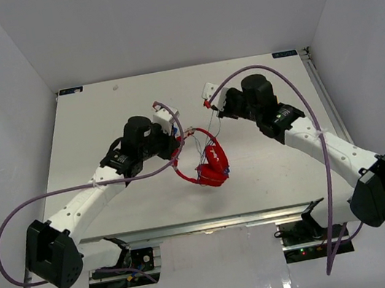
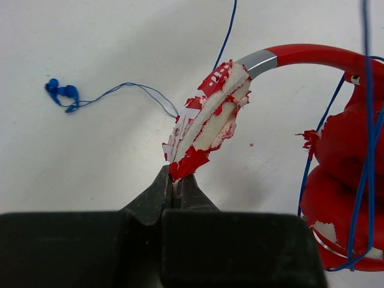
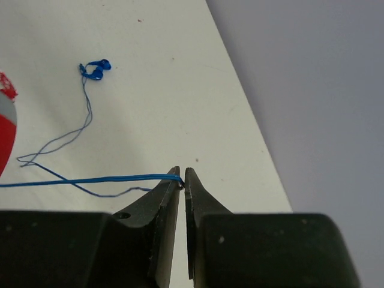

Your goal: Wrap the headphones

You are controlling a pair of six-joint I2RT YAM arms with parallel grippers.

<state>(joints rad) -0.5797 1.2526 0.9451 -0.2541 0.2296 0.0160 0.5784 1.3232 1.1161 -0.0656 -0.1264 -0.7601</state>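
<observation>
left pincer (image 2: 177,182): clamps headband (image 2: 210,120) | right pincer (image 3: 182,179): barely parted, pinching cable (image 3: 90,179)

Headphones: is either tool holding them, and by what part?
Left tool pinches the headphones by the headband's frayed padded end. Right tool stands slightly open; the cable is pinched between the fingertips.

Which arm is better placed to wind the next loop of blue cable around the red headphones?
Right. The right gripper has the thin blue cable at its fingertips, jaws barely parted; the left gripper is shut on the peeling headband of the red headphones, anchoring them.
</observation>
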